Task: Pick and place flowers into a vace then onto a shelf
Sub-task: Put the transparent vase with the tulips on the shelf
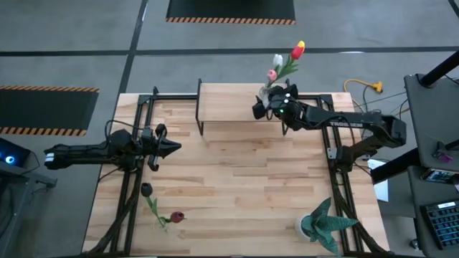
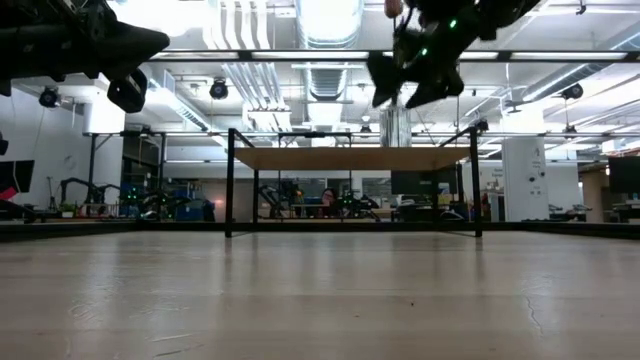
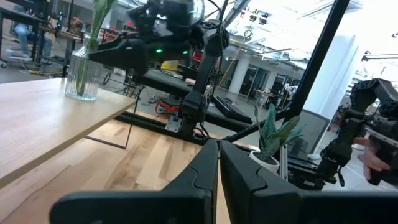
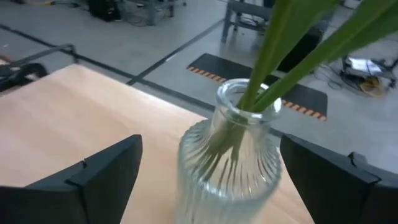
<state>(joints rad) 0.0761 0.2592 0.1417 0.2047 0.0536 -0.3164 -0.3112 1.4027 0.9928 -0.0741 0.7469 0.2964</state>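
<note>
On the left of the counter we see the left gripper hanging over the planks about midway between near and far, its jaws pressed fully together with nothing between them; in the left wrist view the two dark fingers lie flat against each other. Nearer to us on that same left side, two loose flowers lie on the wood, one with a dark maroon head and one with a red head, their thin green stems meeting close to the near edge. Moving toward the middle, we find the shelf standing at the far edge of the counter, a light-wood board on thin black legs. At its right end stands a ribbed clear glass vase holding several green stems, and in the high view the heads of these tulips, white, pink and red tipped with yellow, lean out beyond the far edge. The right gripper sits at that vase with its jaws spread wide, one finger on each side of the glass and clear of it in the right wrist view, so it has hold of nothing. Farther right, near the front right corner, a spiky teal-green potted plant stands in a white pot.
</note>
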